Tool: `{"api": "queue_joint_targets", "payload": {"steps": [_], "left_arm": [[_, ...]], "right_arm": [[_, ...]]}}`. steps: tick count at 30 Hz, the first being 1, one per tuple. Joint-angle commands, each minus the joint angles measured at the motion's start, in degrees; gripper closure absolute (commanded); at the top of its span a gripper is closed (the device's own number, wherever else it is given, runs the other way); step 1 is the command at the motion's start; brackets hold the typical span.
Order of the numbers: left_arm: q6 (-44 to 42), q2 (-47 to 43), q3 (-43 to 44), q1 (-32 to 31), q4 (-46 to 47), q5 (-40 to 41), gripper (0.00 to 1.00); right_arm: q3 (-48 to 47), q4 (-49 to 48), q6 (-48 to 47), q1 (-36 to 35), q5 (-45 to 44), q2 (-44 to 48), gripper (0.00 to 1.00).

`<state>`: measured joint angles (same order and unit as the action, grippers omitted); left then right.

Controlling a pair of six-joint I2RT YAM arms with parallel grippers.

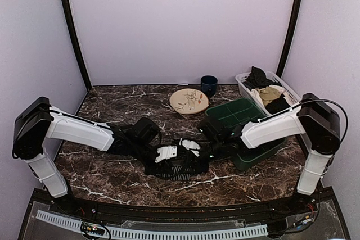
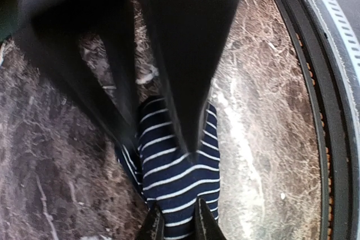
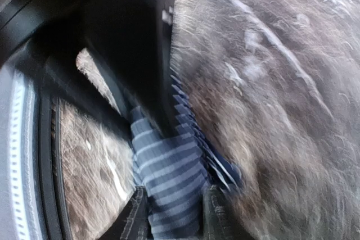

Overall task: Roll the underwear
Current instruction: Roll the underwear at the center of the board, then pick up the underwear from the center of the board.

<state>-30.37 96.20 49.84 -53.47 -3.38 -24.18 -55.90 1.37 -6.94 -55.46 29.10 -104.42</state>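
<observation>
**Robot lab test cell stocked with household props**

We see a boxed-in robot workstation of the kind found in a research lab. Plain pale lilac panels (image 1: 180,21) close off the back and both sides, joined by black corner posts (image 1: 72,32). A white-and-black left arm (image 1: 79,130) and right arm (image 1: 273,128) are mounted at the near edge of a dark marble-patterned table (image 1: 112,102). A white slotted strip (image 1: 169,232) and loose wiring run along the front. Everyday items sit on the table like test props: a patterned plate (image 1: 189,101), a dark blue mug (image 1: 209,85), a green tray (image 1: 236,111), a white basket (image 1: 242,77) of clothes, and the underwear (image 2: 174,184), navy with white stripes.
</observation>
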Motion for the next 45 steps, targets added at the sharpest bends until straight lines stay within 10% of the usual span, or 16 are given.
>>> {"api": "queue_joint_targets", "payload": {"steps": [1, 9, 11, 23, 25, 28, 45], "left_arm": [[1.74, 1.6, 0.42, 0.65, -10.83, -5.21, 0.94], [4.25, 6.79, 6.58, 4.86, -17.59, -15.77, 0.95], [4.58, 9.53, 8.84, 5.25, -19.58, -17.17, 0.95], [7.54, 16.98, 13.63, 6.36, -23.15, -24.36, 0.95], [7.51, 17.61, 13.93, 6.52, -23.8, -24.61, 0.95], [7.29, 18.32, 14.04, 6.69, -24.19, -24.86, 0.94], [7.97, 20.81, 15.72, 7.48, -24.23, -26.46, 0.94]], "right_arm": [[8.56, -3.65, -0.24, 0.43, -12.48, 11.34, 0.6], [16.67, -4.11, -0.24, -9.27, -12.48, 25.11, 0.6], [15.87, -3.31, -7.56, -12.81, -30.51, 25.17, 0.5], [6.72, -4.71, -8.28, -22.39, -32.67, 9.29, 0.49], [5.77, -5.1, -12.17, -22.51, -44.62, 7.26, 0.27], [5.03, -6.14, -13.14, -22.71, -46.57, 5.94, 0.22], [5.0, -4.02, -13.37, -23.22, -42.05, 0.99, 0.32]]}}
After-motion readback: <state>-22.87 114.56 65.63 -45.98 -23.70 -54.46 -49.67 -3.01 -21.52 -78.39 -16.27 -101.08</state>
